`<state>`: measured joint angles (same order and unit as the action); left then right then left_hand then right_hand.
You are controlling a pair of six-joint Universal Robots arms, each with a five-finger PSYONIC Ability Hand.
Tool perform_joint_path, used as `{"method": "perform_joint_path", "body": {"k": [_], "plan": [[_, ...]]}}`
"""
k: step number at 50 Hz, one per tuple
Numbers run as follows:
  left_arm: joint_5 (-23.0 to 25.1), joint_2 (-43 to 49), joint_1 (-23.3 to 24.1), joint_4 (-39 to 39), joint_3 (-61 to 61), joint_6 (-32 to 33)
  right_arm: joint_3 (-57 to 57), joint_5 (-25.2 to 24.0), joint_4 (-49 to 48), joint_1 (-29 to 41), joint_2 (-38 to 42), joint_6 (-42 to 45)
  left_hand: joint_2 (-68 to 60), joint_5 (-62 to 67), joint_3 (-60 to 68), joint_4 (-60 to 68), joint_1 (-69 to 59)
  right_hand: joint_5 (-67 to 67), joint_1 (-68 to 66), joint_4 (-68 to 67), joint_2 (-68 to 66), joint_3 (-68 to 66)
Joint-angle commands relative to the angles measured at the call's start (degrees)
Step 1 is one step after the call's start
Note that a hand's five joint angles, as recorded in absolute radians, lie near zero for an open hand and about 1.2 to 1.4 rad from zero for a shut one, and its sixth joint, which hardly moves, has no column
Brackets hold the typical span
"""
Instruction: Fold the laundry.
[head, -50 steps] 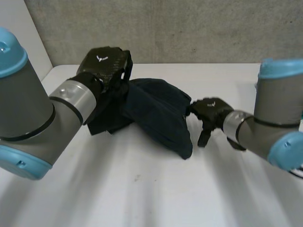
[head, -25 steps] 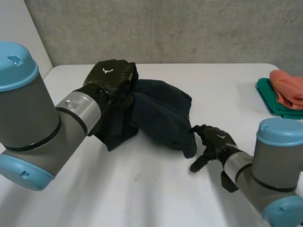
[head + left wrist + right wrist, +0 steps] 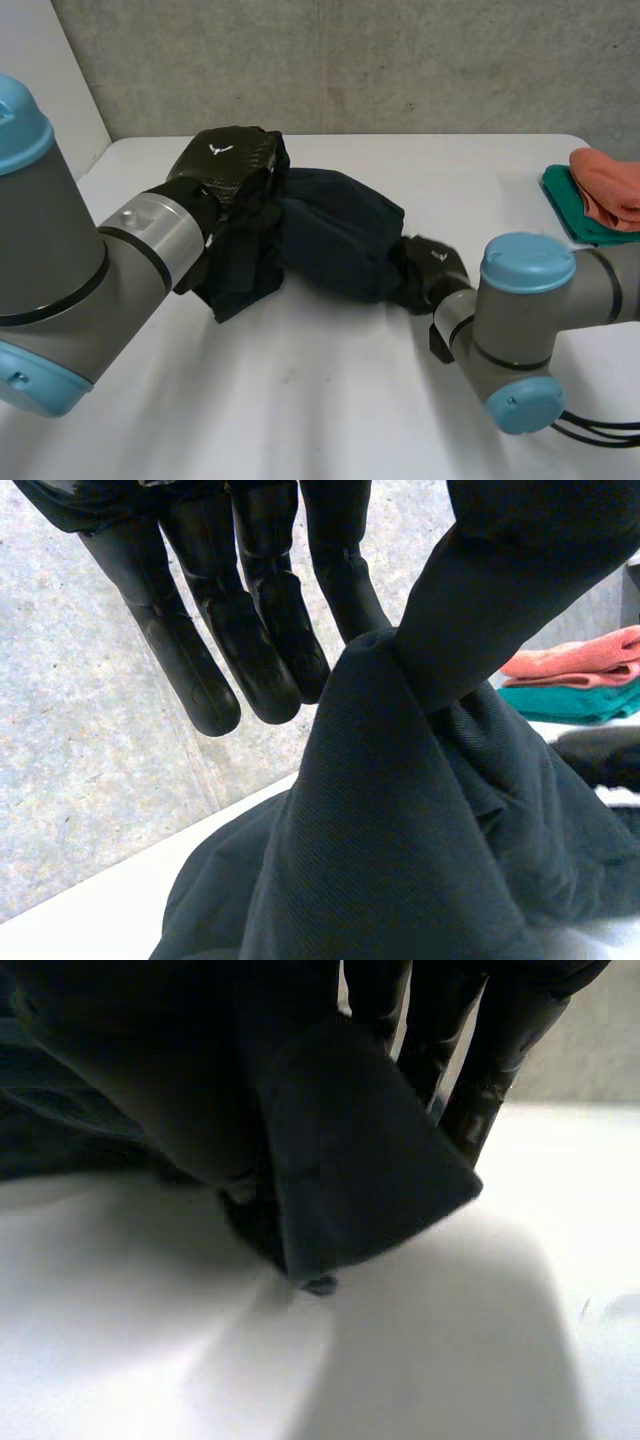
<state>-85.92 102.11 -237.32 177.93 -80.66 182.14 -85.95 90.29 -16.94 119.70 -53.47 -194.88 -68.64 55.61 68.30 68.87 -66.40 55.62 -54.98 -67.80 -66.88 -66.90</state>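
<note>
Cloth is lying on cloth at the far right edge of the tabletop (image 3: pixel 300 400). We are seeing an orange cloth (image 3: pixel 610 185) resting folded on a teal cloth (image 3: pixel 560 200), the two touching and both apart from the robot hands.

We are finding the task's thing, a dark navy garment (image 3: pixel 340 235), bunched near the middle of the tabletop, stretching between the two robot hands.

The left robot hand (image 3: pixel 230 160) is sitting at the garment's left end. In the left wrist view its straight fingers (image 3: pixel 250 650) are pointing past the cloth, and we are watching a peak of the garment (image 3: pixel 400 830) rising into the pinch between the thumb and the nearest finger. So this robot hand is grasping the garment. Beneath it in the head view, a darker fold is hanging down to the tabletop.

The right robot hand (image 3: pixel 432 270) is pressing in at the garment's right end, low over the tabletop. In the right wrist view a flap of the garment (image 3: pixel 360 1160) is hanging between its thumb and its fingers (image 3: pixel 500 1050), and we are reading this as a pinch on that end. We cannot tell whether the flap's lowest tip is touching the tabletop.
</note>
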Motion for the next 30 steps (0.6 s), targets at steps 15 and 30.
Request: {"method": "perform_joint_path", "body": {"k": [15,30], "plan": [[5.24,-5.87,-4.55,-7.77,-15.67,15.88,1.92,-18.05,37.31,-12.83,-26.51,49.33,-11.36,14.39,11.7,11.13,-13.6,14.38,-25.02,-12.2,-13.12,-13.1],[4.54,10.47,-5.96,8.48,-10.58,16.85,6.84,-14.01,35.76,-7.73,-12.02,48.46,-11.36,14.39,11.7,11.13,-13.6,14.38,-25.02,-12.2,-13.12,-13.1]]}}
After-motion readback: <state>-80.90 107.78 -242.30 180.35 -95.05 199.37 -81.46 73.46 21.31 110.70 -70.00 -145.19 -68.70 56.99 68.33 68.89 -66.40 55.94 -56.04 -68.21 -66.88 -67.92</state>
